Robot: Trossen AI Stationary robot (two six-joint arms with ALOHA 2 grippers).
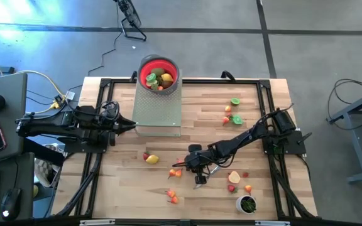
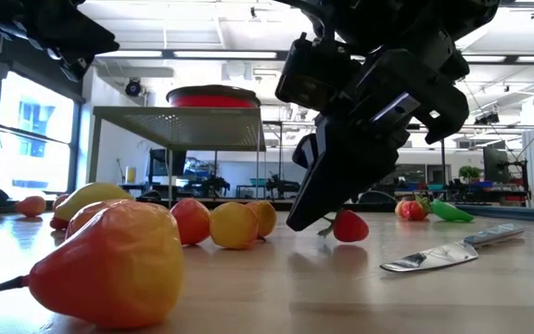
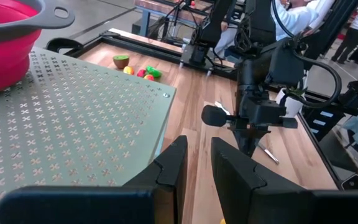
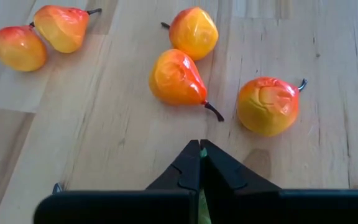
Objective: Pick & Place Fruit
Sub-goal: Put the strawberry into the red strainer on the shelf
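Note:
Small toy fruit lie scattered on the wooden table. Three orange-red pieces (image 4: 179, 78) rest just ahead of my right gripper (image 4: 199, 144), and more lie at the near edge (image 1: 171, 196) and far right (image 1: 231, 112). That gripper (image 1: 192, 167) is shut, slanting down to the tabletop (image 2: 297, 223). A small red fruit with a green stem (image 2: 350, 225) lies right beside its fingers. More fruit fills the red bowl (image 1: 159, 75) on the grey perforated stand (image 1: 158, 110). My left gripper (image 3: 196, 163) waits at the stand's left edge, slightly open with nothing in it. My right gripper slants down from the table's right with its shut fingertips (image 2: 300, 215) at the tabletop. A thin bit of green shows between the tips in the right wrist view. Whether the fingers touch the small red fruit's stem (image 2: 326, 226) beside them, I cannot tell.
A silver knife (image 2: 452, 252) lies on the table just right of my right gripper. A small white cup with green contents (image 1: 247, 203) stands near the front right corner. A yellow and a red piece (image 1: 150, 158) lie left of centre. Black frame rails (image 1: 266, 94) border the table.

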